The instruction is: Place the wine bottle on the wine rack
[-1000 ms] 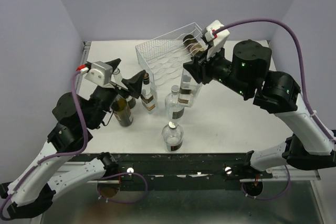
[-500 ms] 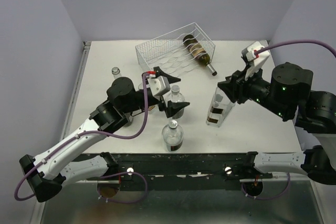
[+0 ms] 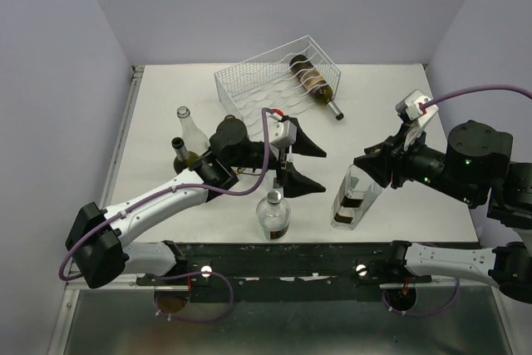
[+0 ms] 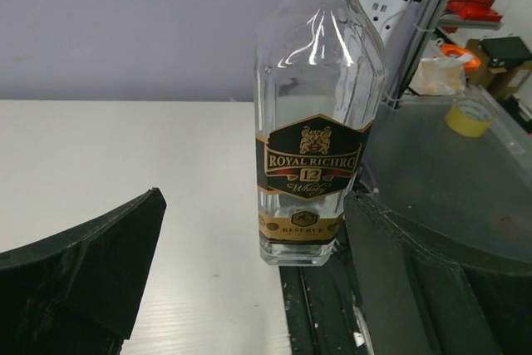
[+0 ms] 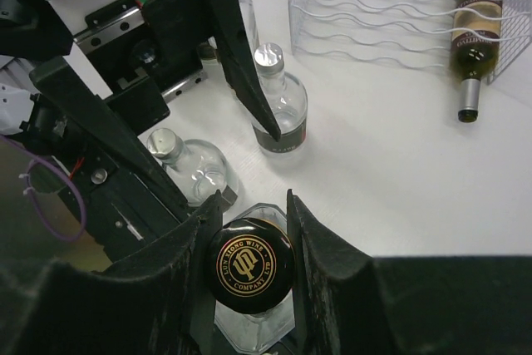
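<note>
The white wire wine rack (image 3: pixel 270 81) stands at the back of the table (image 3: pixel 374 89). A dark wine bottle (image 3: pixel 312 78) lies in its right end, neck out over the rim. It shows too in the right wrist view, wine bottle (image 5: pixel 475 27) in wine rack (image 5: pixel 374 6). My right gripper (image 3: pixel 364 170) is shut on the black cap (image 5: pixel 249 268) of a square clear whisky bottle (image 3: pixel 347 201), upright at the near right. My left gripper (image 3: pixel 307 164) is open at mid-table and faces that whisky bottle (image 4: pixel 312 147), which hangs above the table ahead of its fingers (image 4: pixel 83 272).
A round clear bottle (image 3: pixel 272 215) stands near the front edge, just below the left gripper. A tall clear bottle (image 3: pixel 189 125) and a dark bottle (image 3: pixel 183 155) stand at the left. Another clear bottle (image 5: pixel 278 106) stands by the left gripper's finger (image 5: pixel 241 64).
The right gripper has carried the square whisky bottle from beside the rack to the near right. The left arm has swung from the left-hand bottles to mid-table, still open.
</note>
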Robot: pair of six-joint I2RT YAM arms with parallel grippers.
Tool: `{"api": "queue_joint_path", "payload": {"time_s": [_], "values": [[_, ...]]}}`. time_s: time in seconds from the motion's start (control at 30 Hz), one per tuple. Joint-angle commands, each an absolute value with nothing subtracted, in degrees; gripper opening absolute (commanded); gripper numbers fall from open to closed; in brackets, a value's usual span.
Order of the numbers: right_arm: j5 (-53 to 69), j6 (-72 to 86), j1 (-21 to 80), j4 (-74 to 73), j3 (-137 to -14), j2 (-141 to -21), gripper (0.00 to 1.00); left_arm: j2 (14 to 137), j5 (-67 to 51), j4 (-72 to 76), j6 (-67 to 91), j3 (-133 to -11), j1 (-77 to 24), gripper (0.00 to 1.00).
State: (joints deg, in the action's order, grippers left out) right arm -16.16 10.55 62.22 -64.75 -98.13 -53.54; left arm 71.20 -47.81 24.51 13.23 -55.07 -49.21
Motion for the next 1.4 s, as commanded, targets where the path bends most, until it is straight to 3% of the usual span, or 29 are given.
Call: {"api": "queue_joint_path", "payload": {"time_s": [0.0, 0.6, 0.93, 1.17, 1.37], "values": [[-14.2, 10.9, 62.6, -56.5, -99.4, -52.6, 0.01, 73.1, -51.9, 34.3, 21.7, -56.3, -51.1, 0.99], [-14.7, 9.6, 62.7, -49.1, -101.7, -52.4, 0.00, 83.7, -44.1, 31.6, 24.2, -60.5, -57.9, 0.99], [-16.7, 8.0, 62.7, -43.2, -102.5, -52.0, 0.01, 85.6, -43.4, 39.5, 27.2, -57.8, -58.2, 0.99], [-17.9, 7.8, 62.6, -41.4, -101.6, -51.1, 0.01, 84.6, -43.0, 42.4, 25.8, -55.3, -58.2, 0.86], [-18.3, 8.1, 62.5, -40.0, -101.4, -50.7, 0.00, 85.5, -44.0, 44.2, 24.4, -54.6, -58.2, 0.96]]}}
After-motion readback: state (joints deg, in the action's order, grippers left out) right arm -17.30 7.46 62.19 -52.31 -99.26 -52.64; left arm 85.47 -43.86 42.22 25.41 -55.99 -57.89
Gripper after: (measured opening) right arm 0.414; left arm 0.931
